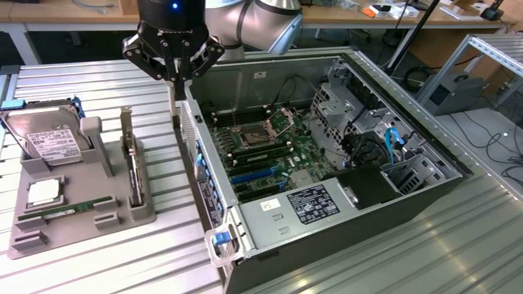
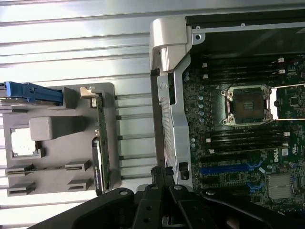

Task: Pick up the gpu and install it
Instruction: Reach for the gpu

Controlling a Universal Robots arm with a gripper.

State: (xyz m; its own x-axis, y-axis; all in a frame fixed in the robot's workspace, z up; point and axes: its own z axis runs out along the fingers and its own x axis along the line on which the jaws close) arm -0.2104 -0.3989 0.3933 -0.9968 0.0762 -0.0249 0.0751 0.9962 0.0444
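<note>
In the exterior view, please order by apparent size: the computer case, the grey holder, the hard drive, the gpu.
1. computer case
2. grey holder
3. hard drive
4. gpu: similar length, but it stands edge-on, so it looks smaller.

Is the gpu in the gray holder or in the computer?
In the holder: the gpu stands on edge in its slot, outside the case.

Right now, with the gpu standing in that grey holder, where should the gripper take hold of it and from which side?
Likely the upper long edge, coming straight down from above. The gpu stands on edge in a slot of the grey holder, so its two flat faces are exposed for a pinch across its thin body, away from the silver bracket at one end.
</note>
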